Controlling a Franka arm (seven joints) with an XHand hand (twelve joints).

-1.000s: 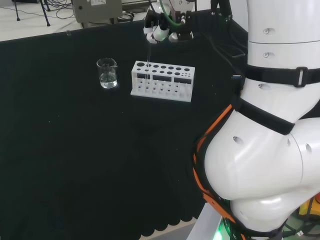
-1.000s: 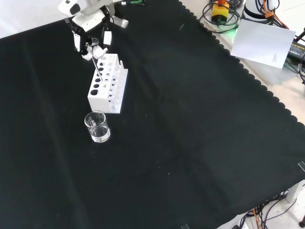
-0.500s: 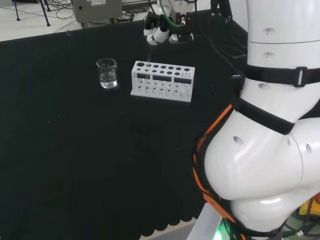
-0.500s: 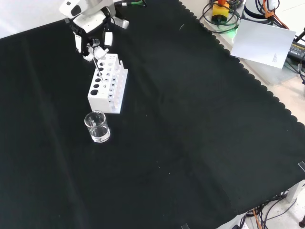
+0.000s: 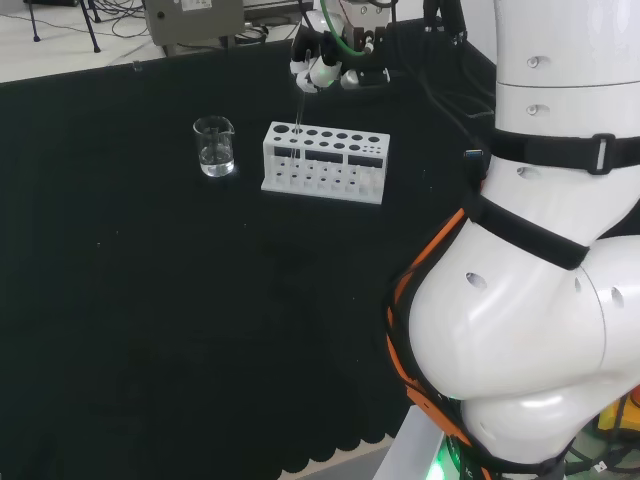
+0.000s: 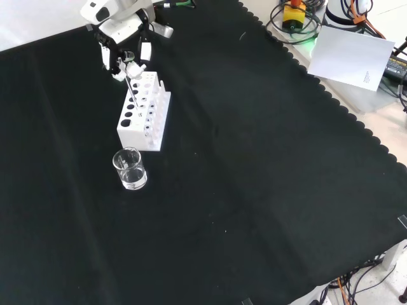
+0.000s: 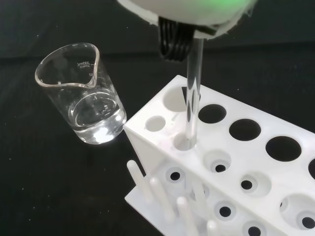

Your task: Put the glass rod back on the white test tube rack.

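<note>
The white test tube rack (image 5: pixel 325 165) (image 6: pixel 125 135) (image 7: pixel 295 172) stands on the black cloth. The thin glass rod (image 5: pixel 298 110) (image 6: pixel 131 89) (image 7: pixel 193 93) rises nearly upright from a hole at the rack's beaker end, with its lower end inside that hole. The hand (image 5: pixel 325 62) (image 6: pixel 124 27) hovers just above the rack, fingers curled at the rod's top. In the wrist view a black finger pad (image 7: pixel 174 44) lies against the rod's upper part, and a blurred white part of the hand covers the rod's top.
A small glass beaker (image 5: pixel 215 147) (image 6: pixel 130 169) (image 7: pixel 83 98) with a little clear liquid stands close beside the rack's end. The arm's white links (image 5: pixel 540 250) take up the right of the head view. Paper and cables (image 6: pixel 353 54) lie beyond the cloth's scalloped edge.
The hand has stayed at about the same height above the rack. The rod stays in the same hole, and the rack and beaker have not moved.
</note>
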